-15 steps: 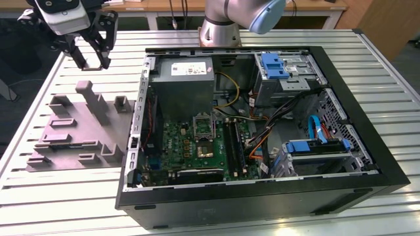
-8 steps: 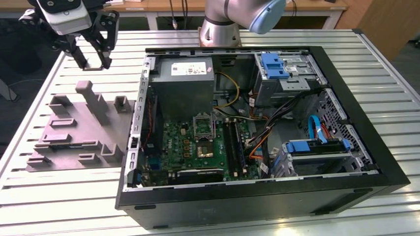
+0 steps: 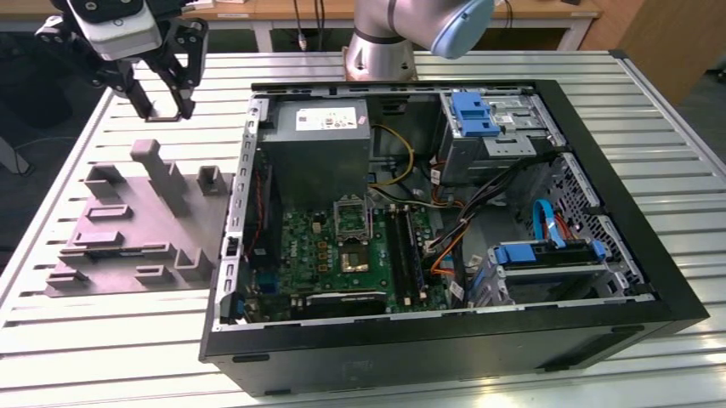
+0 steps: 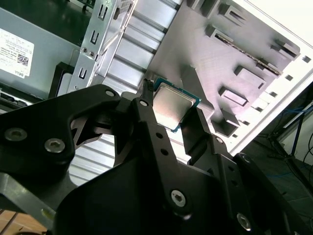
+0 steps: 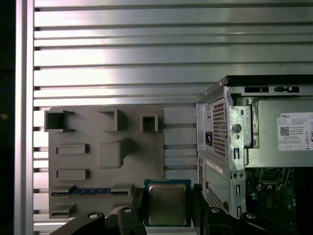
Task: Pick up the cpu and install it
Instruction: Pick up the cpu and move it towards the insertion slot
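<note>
The hand [image 3: 165,110] is hanging in the air above the slatted metal counter [image 3: 681,212], at the exterior view's left of the open computer case [image 3: 454,344]. It is sitting higher than the grey moulded fixture plate [image 3: 136,229] lying beside that case. In both wrist views the two dark fingers [image 5: 138,201] are closing narrowly on opposite edges of the cpu [image 5: 167,203] and holding it between them. The chip's silvery metal top is facing the cameras, and its thin rim is showing around the metal. So the cpu is sitting right between the fingertips, clear of the plate and the counter below it. Inside the case, the green circuit board [image 3: 323,255] is lying flat with its socket [image 3: 349,217] apart from the hand. The grey power supply box [image 3: 323,136] is standing in the case's corner nearest the hand.
</note>
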You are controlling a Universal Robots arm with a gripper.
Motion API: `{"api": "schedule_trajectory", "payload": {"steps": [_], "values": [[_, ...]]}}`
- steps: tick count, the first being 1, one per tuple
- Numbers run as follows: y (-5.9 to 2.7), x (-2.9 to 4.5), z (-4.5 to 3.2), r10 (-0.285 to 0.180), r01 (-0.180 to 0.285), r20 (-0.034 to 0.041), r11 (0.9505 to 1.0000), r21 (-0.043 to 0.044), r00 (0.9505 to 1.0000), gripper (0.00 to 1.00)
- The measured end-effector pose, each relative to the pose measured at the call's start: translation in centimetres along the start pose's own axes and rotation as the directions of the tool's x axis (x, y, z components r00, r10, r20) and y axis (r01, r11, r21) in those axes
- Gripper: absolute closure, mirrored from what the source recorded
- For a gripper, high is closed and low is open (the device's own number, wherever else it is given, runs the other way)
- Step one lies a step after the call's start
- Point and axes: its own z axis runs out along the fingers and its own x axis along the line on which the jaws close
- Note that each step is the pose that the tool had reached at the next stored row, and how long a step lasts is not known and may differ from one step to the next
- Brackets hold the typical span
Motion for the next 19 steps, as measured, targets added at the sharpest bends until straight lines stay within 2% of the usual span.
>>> {"api": "schedule_trajectory", "payload": {"steps": [9,19], "values": [[0.01,-0.21,0.00,0.000,0.000,-0.0001,1.0000,0.0000,1.0000,0.53],[0.04,-0.91,0.00,0.000,0.000,-0.0001,1.0000,0.0001,1.0000,0.53]]}}
